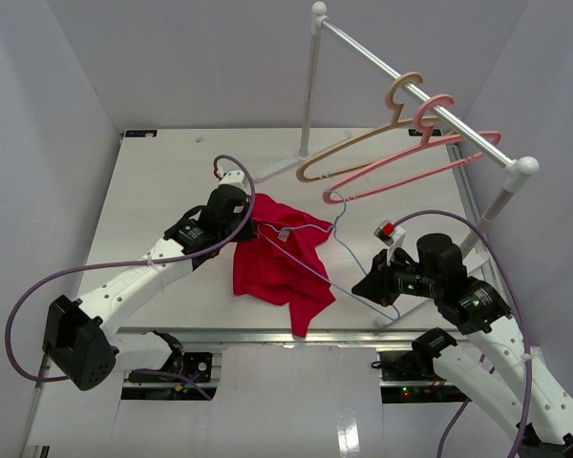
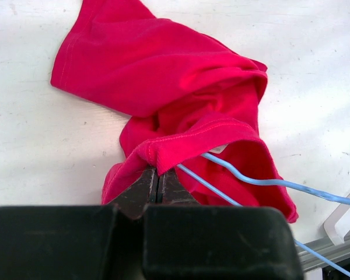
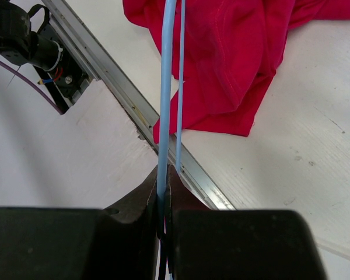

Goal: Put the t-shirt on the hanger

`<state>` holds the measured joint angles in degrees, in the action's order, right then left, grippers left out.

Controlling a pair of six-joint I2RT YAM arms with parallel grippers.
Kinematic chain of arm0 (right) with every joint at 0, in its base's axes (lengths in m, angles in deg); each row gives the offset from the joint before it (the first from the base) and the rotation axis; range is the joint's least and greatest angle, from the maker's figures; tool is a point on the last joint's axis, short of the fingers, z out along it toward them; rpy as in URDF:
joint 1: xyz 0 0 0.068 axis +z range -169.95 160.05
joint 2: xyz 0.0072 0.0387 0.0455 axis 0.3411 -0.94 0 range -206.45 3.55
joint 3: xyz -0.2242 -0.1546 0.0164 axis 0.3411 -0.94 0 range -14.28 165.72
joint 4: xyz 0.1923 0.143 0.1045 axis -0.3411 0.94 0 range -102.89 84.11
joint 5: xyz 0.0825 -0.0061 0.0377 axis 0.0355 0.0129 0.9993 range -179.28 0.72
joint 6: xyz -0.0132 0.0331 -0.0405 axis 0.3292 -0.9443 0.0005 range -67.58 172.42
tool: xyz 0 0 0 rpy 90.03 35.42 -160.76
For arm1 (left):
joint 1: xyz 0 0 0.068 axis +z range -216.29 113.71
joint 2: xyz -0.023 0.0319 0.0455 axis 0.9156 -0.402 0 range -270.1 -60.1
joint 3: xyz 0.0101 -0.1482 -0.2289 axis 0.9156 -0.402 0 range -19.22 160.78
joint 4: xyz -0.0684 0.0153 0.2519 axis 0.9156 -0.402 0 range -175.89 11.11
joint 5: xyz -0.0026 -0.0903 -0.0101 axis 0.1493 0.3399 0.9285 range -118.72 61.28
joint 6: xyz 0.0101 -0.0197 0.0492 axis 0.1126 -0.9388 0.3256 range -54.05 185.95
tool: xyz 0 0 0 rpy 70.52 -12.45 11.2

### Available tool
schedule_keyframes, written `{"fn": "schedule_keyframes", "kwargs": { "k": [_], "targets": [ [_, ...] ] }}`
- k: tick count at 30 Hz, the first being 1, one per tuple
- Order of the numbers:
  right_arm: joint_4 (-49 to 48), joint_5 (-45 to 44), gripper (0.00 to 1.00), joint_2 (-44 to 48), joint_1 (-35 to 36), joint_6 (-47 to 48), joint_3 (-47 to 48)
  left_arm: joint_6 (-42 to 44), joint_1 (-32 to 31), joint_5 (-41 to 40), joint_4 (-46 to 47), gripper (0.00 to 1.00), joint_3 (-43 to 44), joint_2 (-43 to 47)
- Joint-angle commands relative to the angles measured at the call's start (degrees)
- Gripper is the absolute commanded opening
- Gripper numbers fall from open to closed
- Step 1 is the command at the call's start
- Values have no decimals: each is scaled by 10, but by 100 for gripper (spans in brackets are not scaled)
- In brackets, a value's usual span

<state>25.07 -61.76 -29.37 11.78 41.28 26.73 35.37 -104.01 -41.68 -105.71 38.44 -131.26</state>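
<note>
The crimson t-shirt lies crumpled on the white table, one end reaching the front edge. My left gripper is shut on a hem of the t-shirt, pinched between the jaws. The thin light-blue hanger has one arm running into the cloth opening beside that pinched hem, while its hook is up in the air towards the rack. My right gripper is shut on the hanger's near corner, close to the table's front edge, with the t-shirt beyond it.
A white clothes rack stands at the back right, carrying a tan hanger and a pink hanger. An aluminium rail runs along the table's front edge. White walls close in the left and right sides.
</note>
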Motion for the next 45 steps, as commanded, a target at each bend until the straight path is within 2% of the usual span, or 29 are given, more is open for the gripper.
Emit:
{"fn": "schedule_keyframes", "kwargs": {
  "k": [1, 9, 14, 16, 20, 27, 33, 39, 41, 45],
  "targets": [
    [-52, 23, 8, -19, 8, -13, 5, 29, 1, 35, -2, 0, 40, 16],
    [-124, -5, 8, -71, 54, -36, 26, 65, -2, 142, -10, 0, 71, 46],
    [-164, -102, 8, -101, 169, -50, 42, 80, -4, 188, -31, 0, 90, 49],
    [-162, -176, 8, -123, 232, -50, 60, 86, -4, 192, -38, 0, 98, 51],
    [-177, -229, 8, -148, 276, -48, 75, 98, -4, 203, -49, 0, 112, 61],
    [-294, -307, 8, -146, 286, -68, 32, 110, -4, 290, -55, 0, 110, 96],
    [-400, -323, 8, -138, 287, -94, -14, 102, -4, 333, -62, 0, 109, 144],
    [-453, -351, 8, -102, 293, -107, -60, 110, -4, 293, -97, 0, 107, 173],
    [-470, -351, 8, -91, 293, -107, -77, 118, -4, 271, -115, 0, 114, 164],
    [-522, -329, 8, -109, 293, -89, -86, 127, -4, 280, -128, 0, 129, 137]
  ]
}}
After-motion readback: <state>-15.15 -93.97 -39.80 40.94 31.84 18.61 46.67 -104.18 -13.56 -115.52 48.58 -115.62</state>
